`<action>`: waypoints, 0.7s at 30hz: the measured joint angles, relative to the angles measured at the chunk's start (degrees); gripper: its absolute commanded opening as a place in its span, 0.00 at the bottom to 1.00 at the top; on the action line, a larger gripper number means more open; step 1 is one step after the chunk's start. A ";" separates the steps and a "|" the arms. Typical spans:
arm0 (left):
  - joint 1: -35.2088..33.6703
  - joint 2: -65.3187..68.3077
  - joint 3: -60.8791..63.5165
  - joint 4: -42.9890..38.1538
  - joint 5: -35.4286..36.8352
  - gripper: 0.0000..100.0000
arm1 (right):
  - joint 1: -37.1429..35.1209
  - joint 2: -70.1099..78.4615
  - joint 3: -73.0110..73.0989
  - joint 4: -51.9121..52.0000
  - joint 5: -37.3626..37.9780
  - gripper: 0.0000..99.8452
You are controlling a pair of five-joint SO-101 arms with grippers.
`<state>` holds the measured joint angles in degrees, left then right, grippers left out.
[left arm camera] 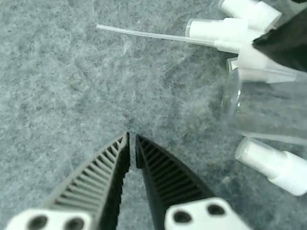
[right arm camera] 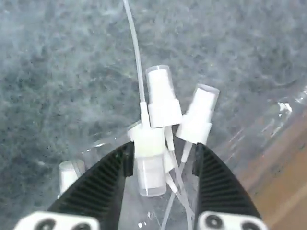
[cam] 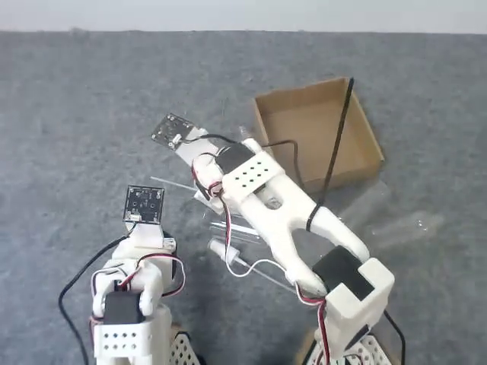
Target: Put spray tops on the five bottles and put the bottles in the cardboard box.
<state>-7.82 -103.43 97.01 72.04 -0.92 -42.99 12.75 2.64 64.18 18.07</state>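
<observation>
Right gripper [right arm camera: 163, 153] is partly open over the spray tops [right arm camera: 163, 103], one sitting between its jaws. Left gripper [left arm camera: 132, 140] is pinched nearly closed, empty, over carpet [left arm camera: 72, 86].

The right tool [right arm camera: 163, 151] is partly open, with a white spray top [right arm camera: 148, 165] between its sides. Two more spray tops [right arm camera: 163, 98] lie just beside it on the grey worktop [right arm camera: 57, 72].

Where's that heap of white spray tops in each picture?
High view: spray tops at centre, under the right arm.
Left wrist view: spray tops off to one side of the shut left hand.
Right wrist view: spray tops inside the open right hand and just beyond it.
Shared landmark: the long clear tube.
</observation>
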 measured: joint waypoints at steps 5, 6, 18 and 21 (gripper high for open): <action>0.00 0.00 0.00 0.00 0.00 0.01 | 1.76 -4.75 -4.40 8.18 -4.57 0.16; 0.00 0.00 0.00 0.00 0.00 0.01 | 2.55 -6.07 -6.24 10.64 -5.80 0.16; 0.00 0.00 0.00 0.00 0.00 0.01 | 30.59 -21.89 -11.69 34.02 -12.48 0.16; 0.00 0.00 0.00 0.00 0.00 0.01 | 41.67 -23.56 -7.91 34.11 -13.89 0.16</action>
<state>-7.82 -103.43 97.01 72.04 -0.92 -1.32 -10.81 -5.27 98.29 4.18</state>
